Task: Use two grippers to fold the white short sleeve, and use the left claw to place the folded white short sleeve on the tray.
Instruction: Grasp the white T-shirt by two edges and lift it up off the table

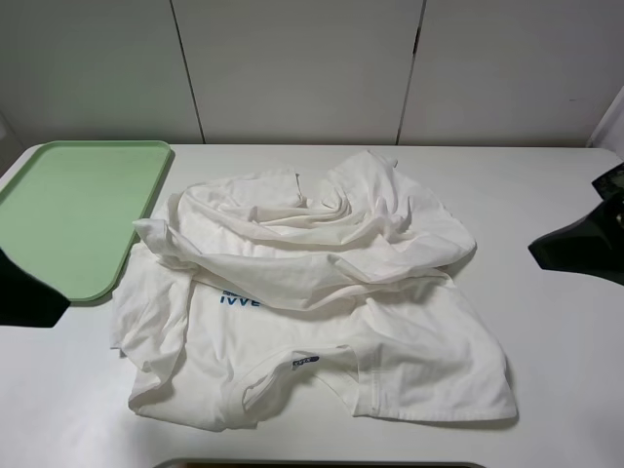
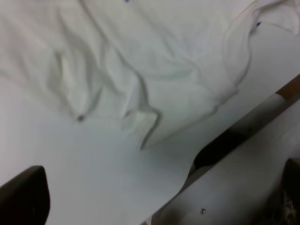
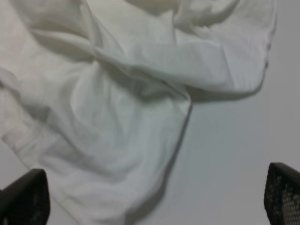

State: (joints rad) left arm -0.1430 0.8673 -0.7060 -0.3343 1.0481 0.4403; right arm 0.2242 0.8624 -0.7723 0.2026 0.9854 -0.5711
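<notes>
Lying crumpled, the white short sleeve point(image 1: 390, 351) should handle light and limp; pinch edge corners. Left claw point(image 2: 154, 197) and right gripper point(image 3: 152, 197): jaws apart, empty.

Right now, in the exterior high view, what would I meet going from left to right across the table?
the tray → the white short sleeve → the right arm

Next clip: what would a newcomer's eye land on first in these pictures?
A crumpled white T-shirt sprawls across the middle of the white table, its far half bunched over the near half, with blue IVVE lettering peeking out. A pale green tray sits at the far left corner. The left pincer and right pincer stand open, gripping nothing.
</notes>
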